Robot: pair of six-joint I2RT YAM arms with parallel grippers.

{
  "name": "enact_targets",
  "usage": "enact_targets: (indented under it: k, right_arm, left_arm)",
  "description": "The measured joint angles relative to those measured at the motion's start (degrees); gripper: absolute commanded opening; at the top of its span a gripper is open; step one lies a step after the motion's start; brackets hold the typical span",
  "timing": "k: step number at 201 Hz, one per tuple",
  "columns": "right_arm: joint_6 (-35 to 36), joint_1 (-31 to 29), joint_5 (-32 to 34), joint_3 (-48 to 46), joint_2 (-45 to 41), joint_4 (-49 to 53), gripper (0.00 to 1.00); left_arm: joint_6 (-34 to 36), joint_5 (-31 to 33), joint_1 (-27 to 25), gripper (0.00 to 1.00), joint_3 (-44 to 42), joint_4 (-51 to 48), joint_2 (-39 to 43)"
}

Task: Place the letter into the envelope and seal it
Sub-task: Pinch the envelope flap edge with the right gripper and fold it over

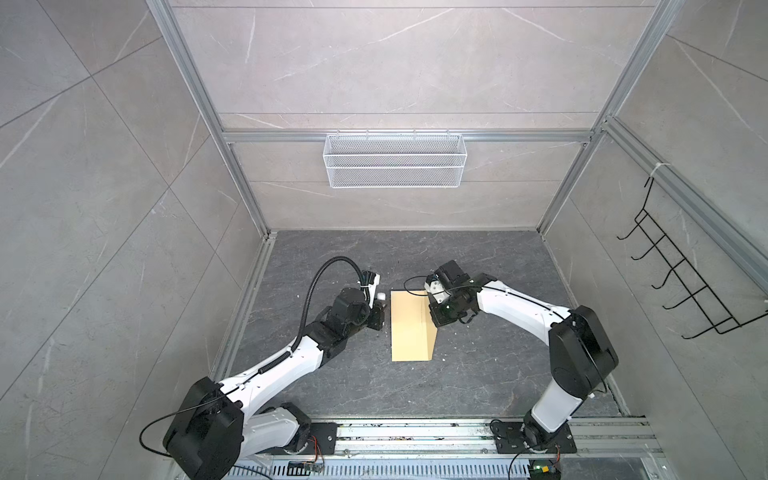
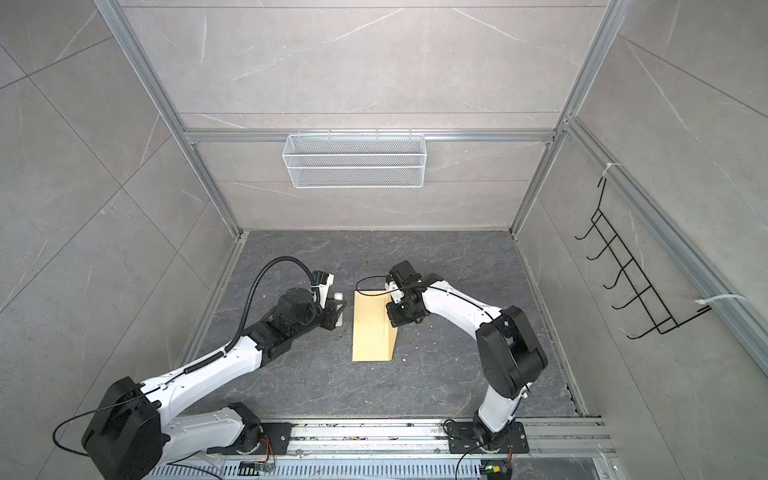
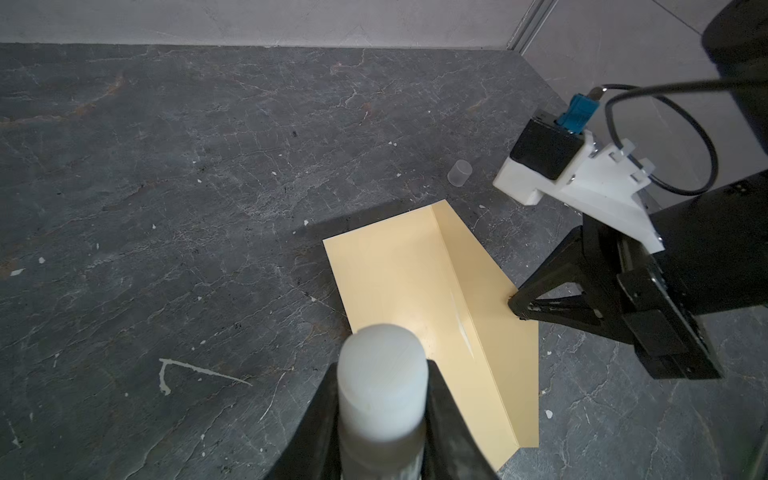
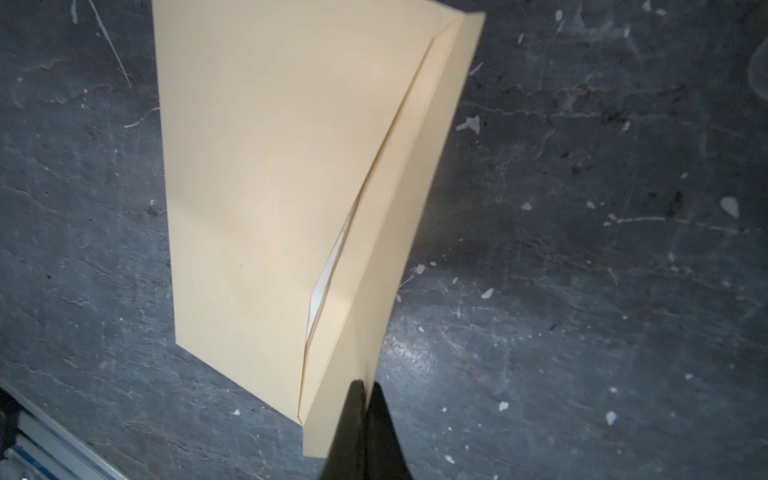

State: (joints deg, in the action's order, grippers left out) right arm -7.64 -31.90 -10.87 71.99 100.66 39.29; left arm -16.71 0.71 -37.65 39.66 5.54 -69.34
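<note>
The envelope [image 1: 409,328] [image 2: 370,332] lies flat mid-table, long side running away from me. My right gripper [image 1: 436,326] [image 4: 365,386] is shut on the edge of its flap [image 4: 399,208] and holds that flap raised off the body. In the right wrist view a pale sliver of the letter [image 4: 326,274] shows in the open mouth; the rest is hidden inside. Just left of the envelope, my left gripper [image 1: 376,311] [image 3: 383,368] is shut on a white glue stick [image 3: 382,399], whose uncapped end points down toward the table.
A small clear cap [image 3: 460,171] lies on the dark stone table beyond the envelope's far end. A white wire basket [image 1: 394,160] hangs on the back wall and a black hook rack [image 1: 681,282] on the right wall. An aluminium rail [image 1: 415,436] runs along the front.
</note>
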Motion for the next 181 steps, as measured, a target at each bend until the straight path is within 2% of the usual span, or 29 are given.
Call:
enact_targets:
  k: [29, 42, 59, 95, 114, 143, 181]
  right_arm:
    - [2.93, 0.79, -1.44, 2.62, 2.89, 0.33, 0.2]
    - [3.26, 0.96, -2.27, 2.6, 2.97, -0.13, 0.31]
    - [2.73, 1.09, -3.3, 2.12, 2.25, -2.34, 0.39]
    - [0.98, 1.7, -3.69, -5.18, -6.71, -9.92, 0.43]
    - [-0.9, 2.8, -2.93, -10.34, -13.64, -13.99, 0.41]
    - [-5.07, 4.85, -0.35, -18.21, -21.81, -19.93, 0.3]
    - [-9.46, 6.38, 1.44, -21.57, -20.11, -22.51, 0.11]
  left_arm:
    - [-0.83, -0.98, 0.0, 0.0, 0.0, 0.98, -2.32]
    - [-1.29, -1.14, 0.0, 0.0, 0.0, 1.36, -3.28]
    - [-1.99, -1.33, 0.0, 0.0, 0.02, 2.4, -4.9]
    - [-3.5, -2.51, 0.0, 0.0, 0.24, 4.09, -8.81]
    - [-4.13, -2.93, 0.0, 0.0, 0.57, 4.92, -10.88]
    - [-4.83, -4.22, 0.0, 0.0, 1.55, 5.53, -13.94]
    - [-5.77, -5.29, 0.0, 0.0, 2.21, 6.97, -17.35]
